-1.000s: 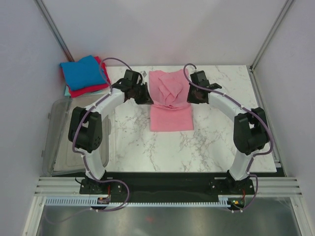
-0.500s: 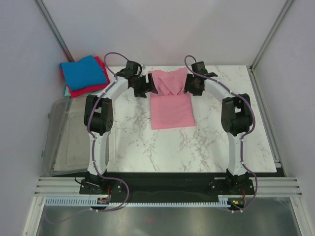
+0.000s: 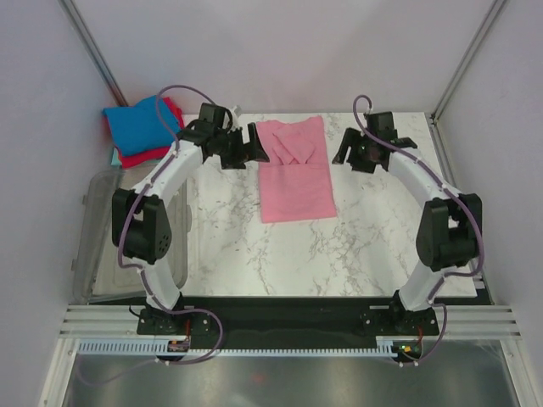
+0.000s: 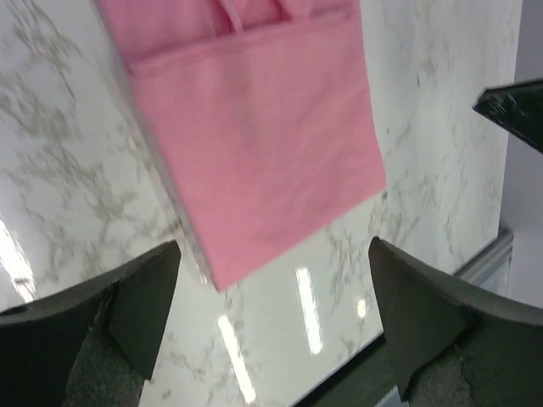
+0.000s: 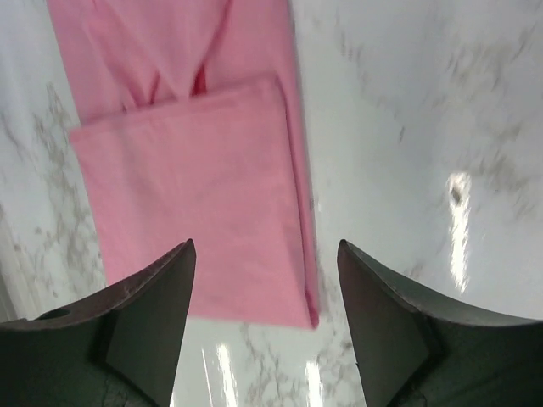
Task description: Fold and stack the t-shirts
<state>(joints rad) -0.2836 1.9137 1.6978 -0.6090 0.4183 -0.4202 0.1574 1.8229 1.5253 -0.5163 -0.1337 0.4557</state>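
top view, pink t-shirt (image 3: 293, 174): laid flat on the marble table (image 3: 254, 246), to the right of the folded stack (image 3: 144, 127) and well apart from it. Sleeves are tucked in and the near part is doubled over.
top view, folded stack: blue on top, with red and pale teal showing at the edges underneath.
top view, left gripper (image 3: 254, 146): sits between the stack and the pink shirt, just beside the shirt's far corner. Nothing is held.
top view, right gripper (image 3: 346, 151): on the shirt's side away from the stack, clear of the cloth.
left wrist, jaws: spread wide and empty. The shirt's doubled end (image 4: 254, 144) is seen lying below them.
right wrist, jaws: also parted wide, with nothing gripped. The folded edge across the shirt (image 5: 191, 195) is plainly seen.
handling (a guess tbh): the shirt is soft, light and floppy, so sagging is expected, plus some sliding on the glossy marble.
where to grab: probably the two corners of one end, with every layer pinched together so the fold isn't pulled apart.
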